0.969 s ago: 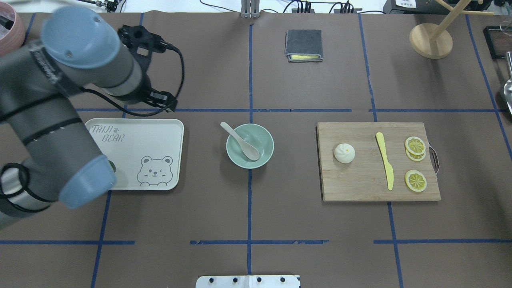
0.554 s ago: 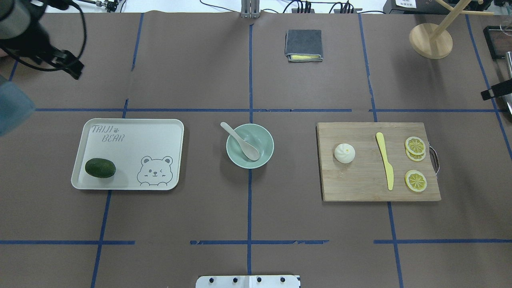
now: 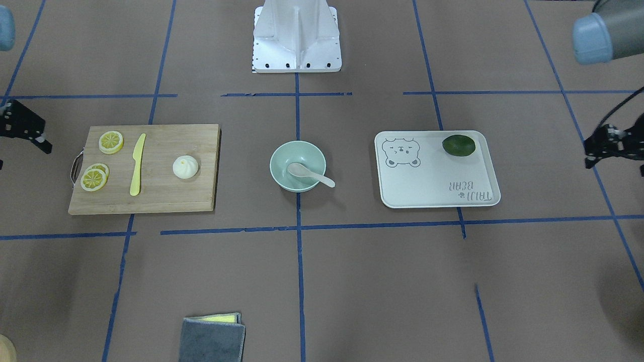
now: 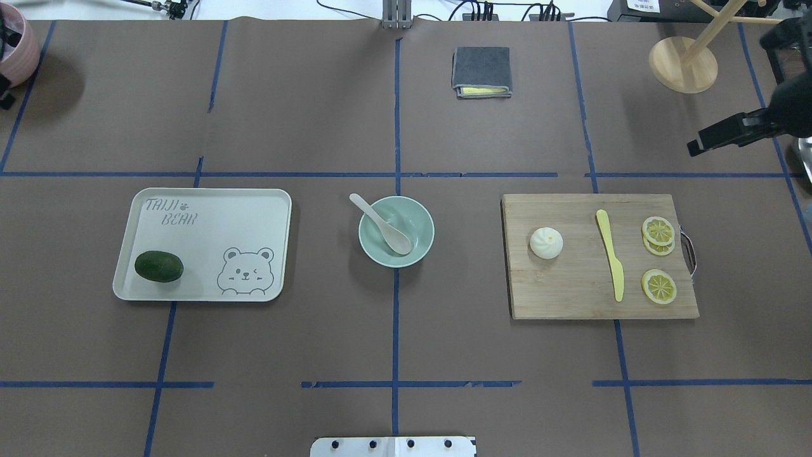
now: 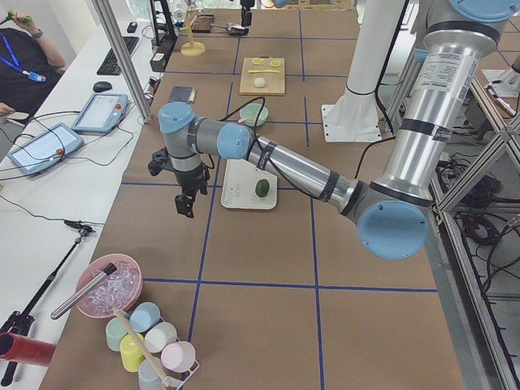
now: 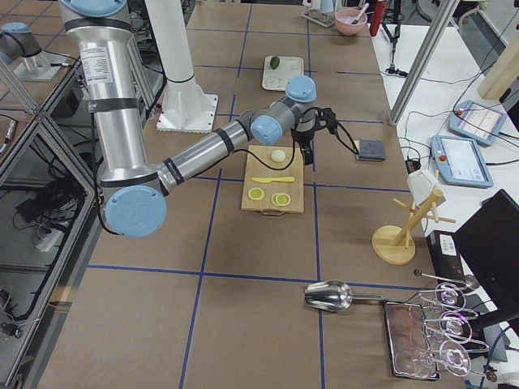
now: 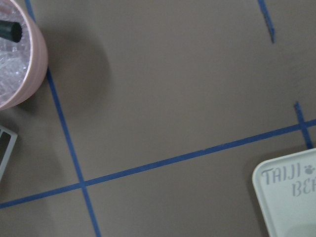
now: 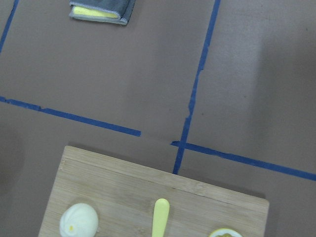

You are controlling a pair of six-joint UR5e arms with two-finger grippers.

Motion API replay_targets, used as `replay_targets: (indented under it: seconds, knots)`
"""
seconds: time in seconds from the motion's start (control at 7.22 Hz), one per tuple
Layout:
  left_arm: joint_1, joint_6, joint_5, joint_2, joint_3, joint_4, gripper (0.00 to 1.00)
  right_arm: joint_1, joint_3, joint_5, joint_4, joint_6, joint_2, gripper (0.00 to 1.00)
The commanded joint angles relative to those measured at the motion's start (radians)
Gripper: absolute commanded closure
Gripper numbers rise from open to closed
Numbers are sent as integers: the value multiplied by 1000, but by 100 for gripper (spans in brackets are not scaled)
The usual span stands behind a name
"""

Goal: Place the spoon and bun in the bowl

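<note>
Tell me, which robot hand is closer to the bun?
Right. The right gripper hangs just past the cutting board holding the bun; the left gripper is far off, beyond the tray.

Spoon (image 4: 382,231) in bowl (image 4: 424,217), handle over rim; bun (image 4: 546,242) on cutting board (image 4: 571,292) right of bowl; tray (image 4: 216,216) left.

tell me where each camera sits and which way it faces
Front-facing: across the table, looking steeply down at the robot; base at top, left arm top right.
Overhead: behind the robot, looking forward and down; right arm at right edge.
Exterior left: table end; left arm near.
Exterior right: opposite end; right arm near.
Left wrist: down on pink bowl, tray corner; no robot parts.
Right wrist: down on bun, cutting board; no robot parts.
Shared: front-facing and overhead both show spoon in bowl, from opposite sides.
</note>
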Motion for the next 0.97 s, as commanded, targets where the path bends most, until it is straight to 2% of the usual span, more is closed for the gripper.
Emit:
replay_targets:
  seconds: [0.0,0.14,0.28,0.42,0.55,0.83]
  knots:
    - [-100,157,-32,143,2,-62,0,-154,11,-125,-35,180,76,0]
    - [-114,175,-66,191,7,-68,0,-260,16,-231,-35,303,90,0]
    - [-124,169,-67,196,10,-51,0,-343,16,-319,-30,372,93,0]
    - [-122,169,-64,231,10,-53,0,-397,3,-376,-25,375,83,0]
    - [-122,175,-64,241,18,-62,0,-446,-27,-421,-21,390,96,1]
    - [-124,176,-64,259,4,-60,0,-492,-32,-438,-22,419,92,3]
